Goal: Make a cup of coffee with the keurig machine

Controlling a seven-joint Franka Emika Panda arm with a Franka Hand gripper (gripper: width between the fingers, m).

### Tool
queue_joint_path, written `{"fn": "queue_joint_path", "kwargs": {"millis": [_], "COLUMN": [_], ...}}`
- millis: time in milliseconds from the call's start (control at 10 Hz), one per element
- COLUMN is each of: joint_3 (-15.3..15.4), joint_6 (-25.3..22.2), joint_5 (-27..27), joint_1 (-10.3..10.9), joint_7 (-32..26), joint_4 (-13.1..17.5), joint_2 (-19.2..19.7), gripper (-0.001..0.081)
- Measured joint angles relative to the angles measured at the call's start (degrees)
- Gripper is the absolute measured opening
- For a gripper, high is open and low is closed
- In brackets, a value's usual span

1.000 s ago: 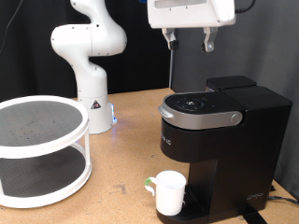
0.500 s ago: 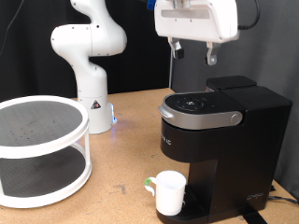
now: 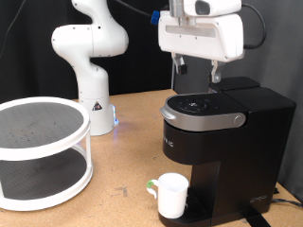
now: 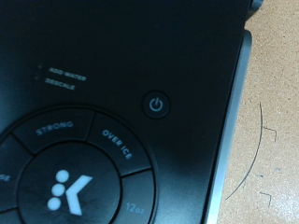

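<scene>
End effector (image 3: 196, 72): upper right of the exterior view, hanging directly above the machine's top; 2 fingers stand well apart, holding nothing.
Keurig machine (image 3: 227, 142): black box at right centre of the exterior view, standing on the worktop (image 3: 123, 142); lid down.
Button panel (image 4: 79, 163): fills the wrist view, with the power button (image 4: 157, 104) near centre and the "STRONG", "OVER ICE" and "12oz" keys around the round K button; judged the reason the end effector is posed overhead, fingers pointing down at the controls.
Cup (image 3: 172, 196): white mug at lower centre of the exterior view, set under the machine's spout, placed to catch the brew; well below the end effector.
Gap: end effector apart from the panel, not touching.
Round rack (image 3: 38, 151): white 2-tier stand at lower left.
</scene>
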Motion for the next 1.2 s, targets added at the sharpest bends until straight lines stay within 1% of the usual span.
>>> {"fn": "queue_joint_path", "kwargs": {"millis": [200,400,500,600,700,800,900,1000,1100,1200], "joint_3": [0.18,0.46,0.54,0.56,0.57,0.58,0.59,0.59,0.63,0.70], "joint_6": [0.70,2.50,3.44,5.24,7.15,8.72,9.88,10.80,11.32,11.51], "joint_5": [-0.65,-1.74,-2.17,-2.68,-3.09,-3.56,-3.93,-4.03,-4.04,-4.04], "joint_1": [0.00,0.00,0.01,0.00,0.00,0.00,0.00,0.00,0.01,0.01], "joint_7": [-0.25,-0.61,-0.63,-0.62,-0.56,-0.48,-0.38,-0.38,-0.38,-0.38], "joint_4": [-0.91,-2.70,-3.63,-4.75,-5.87,-6.83,-7.71,-8.40,-8.93,-9.29], "joint_2": [0.18,0.17,0.16,0.14,0.12,0.12,0.13,0.15,0.18,0.22], "gripper": [0.0808,0.0541,0.0541,0.0403,0.0219,0.0219,0.0089,0.0089,0.0018,0.0005]}}
